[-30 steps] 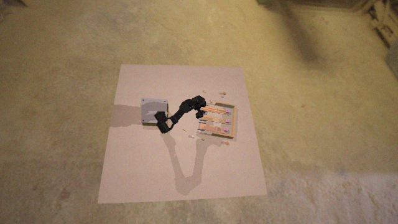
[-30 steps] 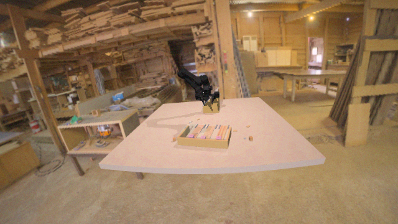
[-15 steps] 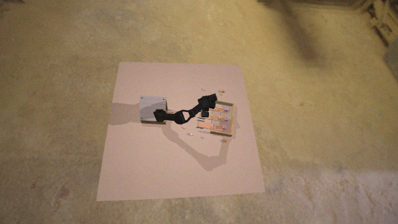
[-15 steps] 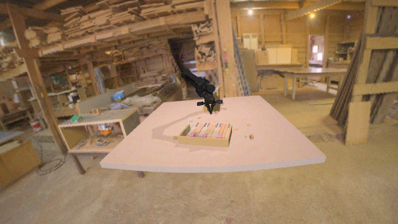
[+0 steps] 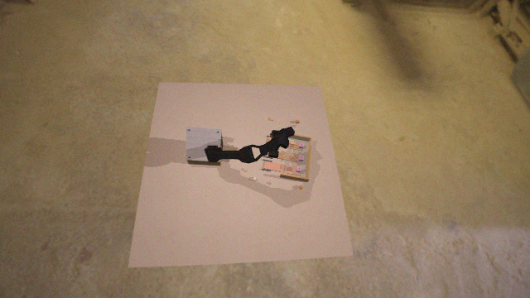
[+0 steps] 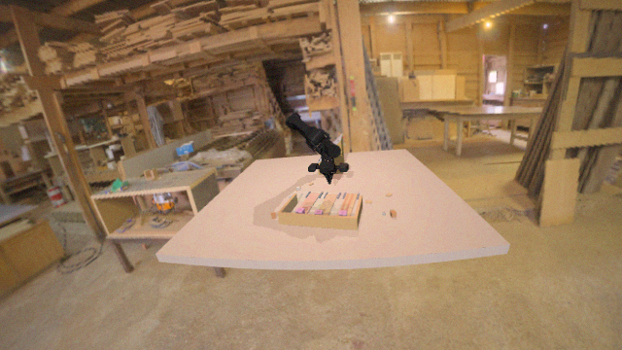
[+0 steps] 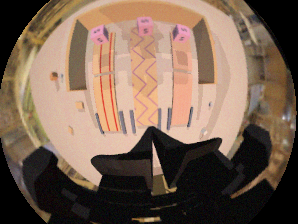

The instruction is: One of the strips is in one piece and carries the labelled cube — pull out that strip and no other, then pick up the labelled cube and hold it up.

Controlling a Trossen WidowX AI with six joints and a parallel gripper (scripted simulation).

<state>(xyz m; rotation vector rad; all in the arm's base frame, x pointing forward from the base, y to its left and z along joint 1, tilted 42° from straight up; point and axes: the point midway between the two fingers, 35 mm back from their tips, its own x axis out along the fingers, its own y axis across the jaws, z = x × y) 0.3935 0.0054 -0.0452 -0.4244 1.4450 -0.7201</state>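
Observation:
My gripper (image 6: 329,182) (image 7: 150,128) is shut and empty, above the near ends of the strips. The middle strip (image 5: 290,157) (image 6: 328,201) (image 7: 145,90) has a purple zigzag and shows no gap; a pink labelled cube (image 5: 301,158) (image 6: 318,212) (image 7: 145,26) is at its far end. The red-lined strip (image 7: 106,97) on the wrist view's left shows a crosswise gap, with a pink cube (image 5: 301,146) (image 6: 343,212) (image 7: 99,34) at its far end. The salmon strip (image 5: 273,166) (image 7: 181,97) on the right also shows a gap, with a pink cube (image 5: 298,169) (image 6: 300,210) (image 7: 181,33). The labels are too blurred to compare.
A wooden tray wall (image 5: 310,161) (image 6: 321,222) surrounds the far ends and sides; the near side is open. Dark upright guides (image 7: 132,121) flank the strips' near ends. Small blocks lie outside, including a brown block (image 6: 393,213) (image 7: 53,76) and an orange block (image 5: 301,187) (image 6: 273,215).

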